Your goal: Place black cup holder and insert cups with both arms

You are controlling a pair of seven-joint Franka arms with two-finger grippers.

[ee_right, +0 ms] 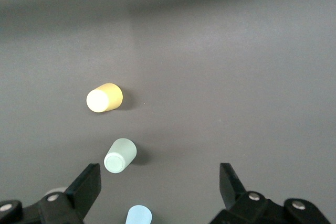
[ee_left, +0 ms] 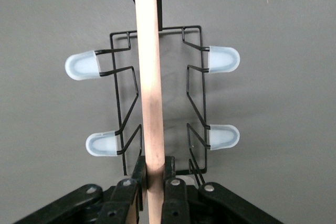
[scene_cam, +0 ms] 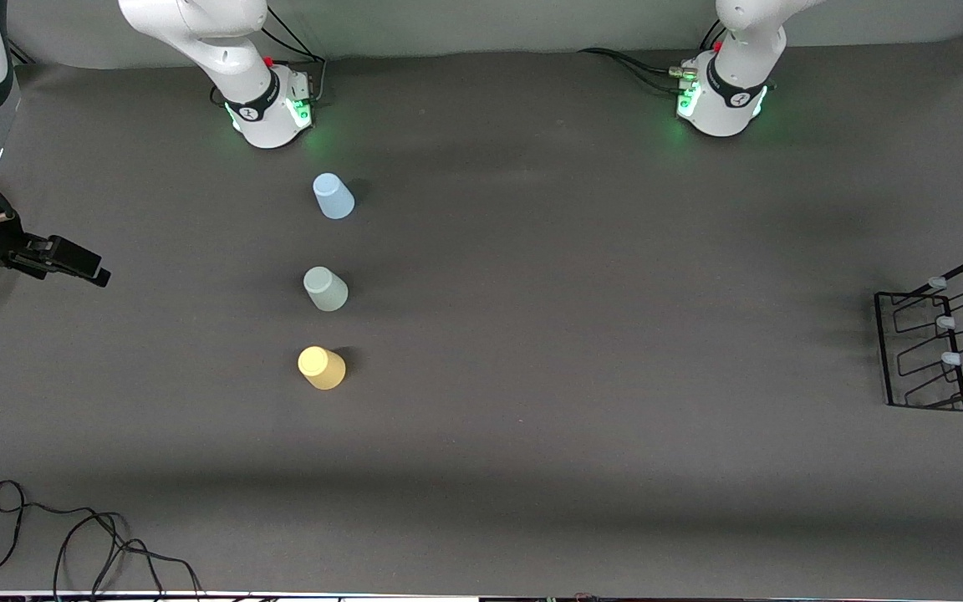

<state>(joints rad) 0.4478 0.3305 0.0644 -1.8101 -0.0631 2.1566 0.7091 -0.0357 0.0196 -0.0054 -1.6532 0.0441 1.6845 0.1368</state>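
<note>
Clamping the black cup holder by its rod, the left gripper starts things off; right gripper waits released, cups untouched on the desk.

readable text: none is showing in any view
right arm base: a small white emblem is sitting on its black band, at about 9 o'clock from the green light, too small to read
left arm base: a like emblem is sitting on its black band, also unreadable
cups, black cup holder: nothing is printed on them
</note>
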